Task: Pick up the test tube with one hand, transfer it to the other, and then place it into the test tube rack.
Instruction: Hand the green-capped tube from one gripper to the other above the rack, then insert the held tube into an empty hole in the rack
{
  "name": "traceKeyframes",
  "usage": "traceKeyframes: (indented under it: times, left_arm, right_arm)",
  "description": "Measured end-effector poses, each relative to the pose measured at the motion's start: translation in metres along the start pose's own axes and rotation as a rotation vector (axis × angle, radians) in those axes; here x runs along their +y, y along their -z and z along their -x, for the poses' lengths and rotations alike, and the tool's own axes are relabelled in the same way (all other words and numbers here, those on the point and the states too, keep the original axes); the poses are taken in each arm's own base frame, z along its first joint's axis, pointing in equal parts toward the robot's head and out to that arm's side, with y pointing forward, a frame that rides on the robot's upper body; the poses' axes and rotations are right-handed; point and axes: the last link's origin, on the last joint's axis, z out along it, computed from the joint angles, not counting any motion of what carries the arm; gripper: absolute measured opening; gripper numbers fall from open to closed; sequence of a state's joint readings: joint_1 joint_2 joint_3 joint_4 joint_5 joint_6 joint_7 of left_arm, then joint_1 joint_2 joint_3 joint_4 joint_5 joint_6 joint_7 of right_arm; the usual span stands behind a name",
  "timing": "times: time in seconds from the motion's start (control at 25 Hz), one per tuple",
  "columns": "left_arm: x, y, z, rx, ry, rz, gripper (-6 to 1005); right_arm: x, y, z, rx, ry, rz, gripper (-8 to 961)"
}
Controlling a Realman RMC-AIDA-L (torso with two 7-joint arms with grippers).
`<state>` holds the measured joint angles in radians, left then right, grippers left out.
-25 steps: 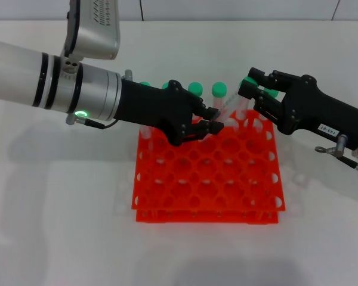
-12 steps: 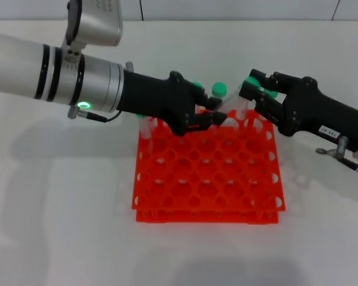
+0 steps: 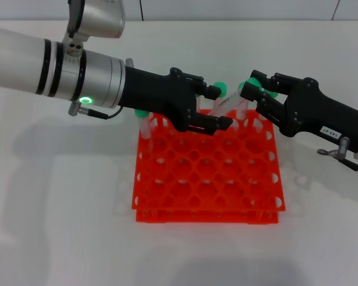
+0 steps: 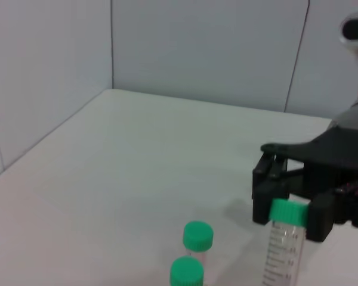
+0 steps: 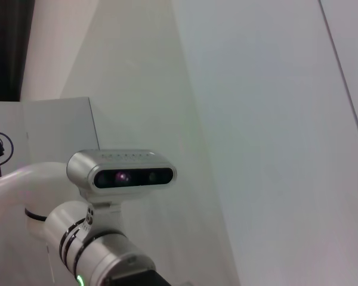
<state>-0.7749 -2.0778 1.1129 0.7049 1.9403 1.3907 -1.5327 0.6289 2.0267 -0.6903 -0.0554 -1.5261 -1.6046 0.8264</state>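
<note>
The orange-red test tube rack (image 3: pixel 207 196) stands mid-table. The test tube (image 3: pixel 227 105) slants above the rack's far edge, green cap toward the right. My right gripper (image 3: pixel 250 87), black with a white label, is shut on the tube's cap. The left wrist view shows this grip (image 4: pixel 290 208) and the tube (image 4: pixel 280 253) hanging from it. My left gripper (image 3: pixel 219 108), on the white and silver arm, is open, one finger on each side of the tube's lower part.
Other green-capped tubes (image 3: pixel 221 89) stand in the rack's far row, and one (image 3: pixel 142 114) sits under my left gripper. Two of their caps (image 4: pixel 198 235) show in the left wrist view. The right wrist view shows only my left arm (image 5: pixel 98 262) and the wall.
My left gripper has opened off the tube's lower part and moved a little right. My right gripper has stayed shut on the cap end.
</note>
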Motion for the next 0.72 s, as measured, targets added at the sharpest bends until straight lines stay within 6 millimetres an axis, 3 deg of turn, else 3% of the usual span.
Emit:
traceKeyframes:
  times: [0.2, 0.52, 0.72]
  left_arm:
    - [0.005, 0.015, -0.018, 0.009, 0.01, 0.021, 629]
    - [0.019, 0.072, -0.043, -0.107, 0.066, -0.093, 866]
    - [0.035, 0.102, -0.042, -0.185, 0.14, -0.169, 882]
  right_arm:
    - [-0.001, 0.001, 0.002, -0.003, 0.003, 0.004, 267]
    - [-0.009, 0.005, 0.011, 0.001, 0.017, 0.005, 275]
    - [-0.014, 0.005, 0.02, 0.023, 0.031, 0.032, 281]
